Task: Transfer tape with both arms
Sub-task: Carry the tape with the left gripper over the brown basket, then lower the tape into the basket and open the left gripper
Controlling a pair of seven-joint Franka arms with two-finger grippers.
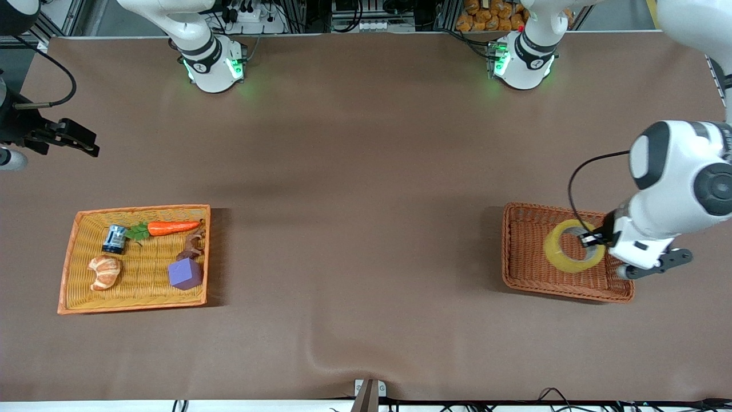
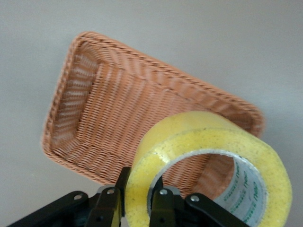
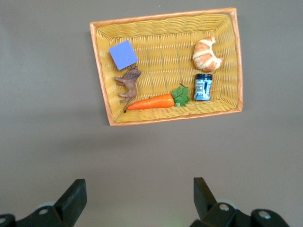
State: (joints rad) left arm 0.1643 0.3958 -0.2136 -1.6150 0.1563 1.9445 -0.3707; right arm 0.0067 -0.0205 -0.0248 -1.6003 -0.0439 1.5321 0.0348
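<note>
The tape (image 1: 557, 249), a translucent yellow ring with a grey core, is held in my left gripper (image 1: 592, 237) over the brown wicker basket (image 1: 526, 252) at the left arm's end of the table. In the left wrist view the gripper (image 2: 139, 182) is shut on the wall of the tape (image 2: 213, 142), one finger inside the ring and one outside, and the roll hangs above the basket (image 2: 118, 104). My right gripper (image 1: 86, 143) is open and empty above the bare cloth at the right arm's end; in the right wrist view it (image 3: 139, 189) holds nothing.
A yellow wicker tray (image 1: 137, 209) at the right arm's end holds a carrot (image 1: 171, 227), a small blue jar (image 1: 114, 238), a croissant (image 1: 104, 272), a purple cube (image 1: 185, 273) and a brown animal figure (image 1: 193, 246). It also shows in the right wrist view (image 3: 165, 16).
</note>
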